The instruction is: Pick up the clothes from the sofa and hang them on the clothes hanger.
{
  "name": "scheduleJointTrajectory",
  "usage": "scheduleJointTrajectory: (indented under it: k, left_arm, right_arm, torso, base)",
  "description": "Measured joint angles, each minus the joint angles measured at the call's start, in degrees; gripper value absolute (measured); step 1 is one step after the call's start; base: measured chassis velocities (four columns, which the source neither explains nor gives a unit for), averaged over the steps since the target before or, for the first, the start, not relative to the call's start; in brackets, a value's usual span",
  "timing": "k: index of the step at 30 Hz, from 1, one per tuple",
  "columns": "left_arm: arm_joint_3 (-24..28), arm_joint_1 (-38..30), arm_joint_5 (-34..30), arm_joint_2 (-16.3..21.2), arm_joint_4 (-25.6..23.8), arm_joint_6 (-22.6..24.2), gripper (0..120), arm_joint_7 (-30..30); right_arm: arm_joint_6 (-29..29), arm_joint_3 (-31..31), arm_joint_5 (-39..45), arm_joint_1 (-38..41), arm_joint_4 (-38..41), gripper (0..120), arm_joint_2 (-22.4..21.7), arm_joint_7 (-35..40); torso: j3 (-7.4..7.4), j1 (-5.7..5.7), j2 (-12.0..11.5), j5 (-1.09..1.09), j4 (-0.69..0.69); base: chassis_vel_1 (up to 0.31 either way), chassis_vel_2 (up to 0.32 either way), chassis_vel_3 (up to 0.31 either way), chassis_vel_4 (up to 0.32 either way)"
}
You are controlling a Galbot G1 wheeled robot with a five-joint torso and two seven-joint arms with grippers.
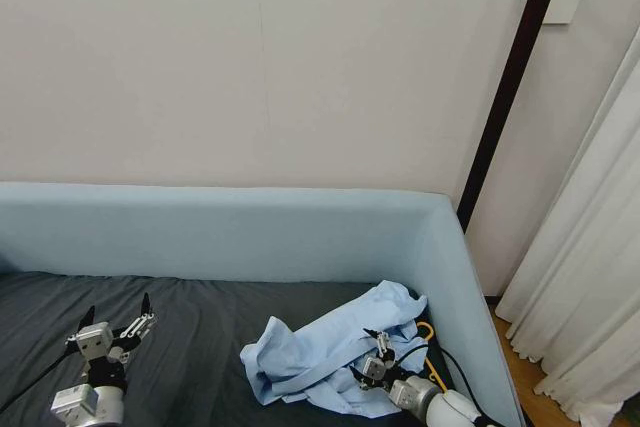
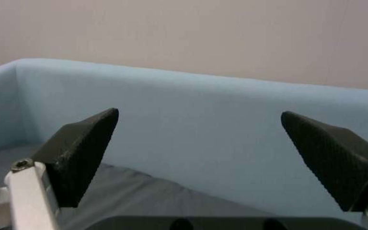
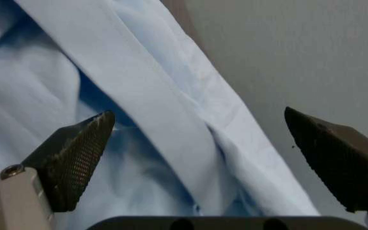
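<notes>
A crumpled light-blue shirt (image 1: 325,347) lies on the dark grey seat of the sofa (image 1: 200,317), near its right arm. My right gripper (image 1: 381,357) hovers just over the shirt's near edge, open; between its fingertips (image 3: 75,160) I see folds of the blue shirt (image 3: 139,120) close below. A yellow hanger (image 1: 432,359) peeks out beside the shirt's right side. My left gripper (image 1: 117,330) stands open over the bare seat at the left, facing the sofa's light-blue backrest (image 2: 190,129), with nothing between its fingers.
The sofa's pale blue backrest (image 1: 230,232) and right arm (image 1: 465,307) wall in the seat. A dark pole (image 1: 505,82) rises at the right against the wall, with a white curtain (image 1: 590,277) and wooden floor beyond it.
</notes>
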Motion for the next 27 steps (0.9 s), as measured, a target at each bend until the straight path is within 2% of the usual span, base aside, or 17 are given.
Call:
scheduleJointTrajectory:
  k: [4, 7, 9, 11, 15, 16, 18, 20, 24, 27]
  left_arm:
    - [-0.6, 0.6, 0.0, -0.2, -0.6, 0.0, 100, 0.0]
    - [-0.9, 0.9, -0.1, -0.2, -0.8, 0.0, 100, -0.1]
    - [-1.2, 1.1, -0.2, -0.2, -0.9, 0.0, 100, -0.1]
    - [-1.2, 1.2, -0.2, -0.2, -0.9, 0.0, 100, -0.1]
    - [-1.0, 0.9, -0.3, -0.4, -0.8, -0.1, 100, -0.1]
    - [-1.0, 0.9, -0.3, -0.4, -0.8, -0.1, 100, -0.1]
    - [-0.5, 0.5, -0.2, -0.7, -0.7, 0.0, 100, -0.1]
    - [-0.4, 0.4, -0.2, -0.7, -0.7, 0.0, 100, -0.1]
    - [0.0, 0.0, 0.0, -0.8, -0.7, 0.0, 100, -0.2]
    - [0.0, 0.0, -0.1, -0.8, -0.6, 0.0, 100, -0.2]
  right_arm:
    - [2.9, 2.0, -9.9, 1.6, -4.4, 98, 2.4, 2.1]
    - [3.1, 2.6, -11.4, 2.0, -6.0, 94, 3.3, 3.4]
    - [3.1, 2.7, -10.9, 2.2, -6.6, 85, 3.6, 4.9]
    - [3.1, 2.7, -10.3, 2.1, -6.3, 81, 3.6, 5.3]
    - [3.0, 2.0, -7.9, 1.5, -3.5, 63, 2.6, 5.5]
    - [3.0, 2.0, -7.9, 1.5, -3.5, 63, 2.6, 5.5]
    - [3.0, 1.8, -6.6, 1.5, -2.7, 53, 2.5, 5.6]
    - [3.0, 1.8, -6.4, 1.6, -2.7, 51, 2.5, 5.6]
    - [4.2, 2.0, -4.7, 3.3, -4.7, 31, 3.6, 5.8]
    - [5.2, 2.5, -4.4, 4.3, -6.1, 23, 4.1, 5.4]
  torso:
    - [0.00, 0.00, 0.0, -0.01, 0.01]
    - [0.00, 0.00, 0.0, 0.00, 0.01]
    - [0.00, 0.00, 0.0, 0.00, 0.00]
    - [0.00, 0.00, 0.0, 0.00, 0.01]
    - [0.00, 0.00, 0.0, -0.01, -0.01]
    - [0.00, 0.00, 0.0, -0.01, -0.01]
    - [0.00, 0.00, 0.0, -0.01, -0.01]
    - [0.00, 0.00, 0.0, -0.01, -0.01]
    - [0.00, 0.00, 0.0, 0.00, 0.00]
    - [0.00, 0.00, 0.0, 0.00, 0.00]
  base:
    - [0.000, 0.000, 0.000, 0.000]
    - [0.000, 0.000, 0.000, 0.000]
    - [0.000, 0.000, 0.000, 0.000]
    - [0.000, 0.000, 0.000, 0.000]
    - [0.000, 0.000, 0.000, 0.000]
    - [0.000, 0.000, 0.000, 0.000]
    - [0.000, 0.000, 0.000, 0.000]
    - [0.000, 0.000, 0.000, 0.000]
    - [0.000, 0.000, 0.000, 0.000]
    - [0.000, 0.000, 0.000, 0.000]
